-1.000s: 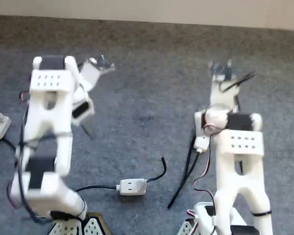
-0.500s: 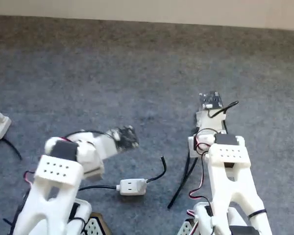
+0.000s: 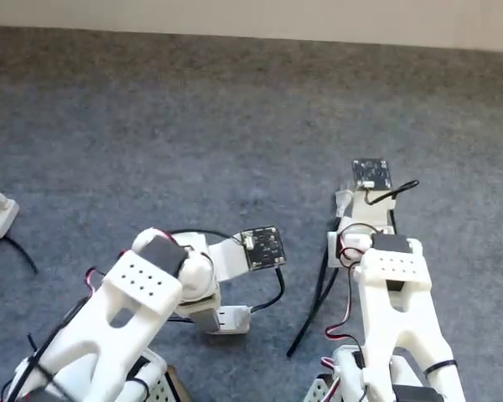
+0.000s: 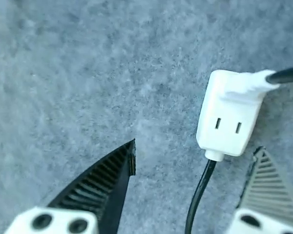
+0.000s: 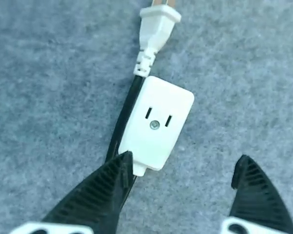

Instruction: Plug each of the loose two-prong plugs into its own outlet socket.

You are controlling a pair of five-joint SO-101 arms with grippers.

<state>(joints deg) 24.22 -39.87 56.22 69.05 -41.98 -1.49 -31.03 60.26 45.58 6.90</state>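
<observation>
A grey carpet (image 3: 235, 126) covers the whole surface, meeting a pale strip (image 3: 318, 17) along its far edge

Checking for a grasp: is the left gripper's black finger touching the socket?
Apart. The left wrist view shows bare carpet between the black finger and the socket.
</observation>
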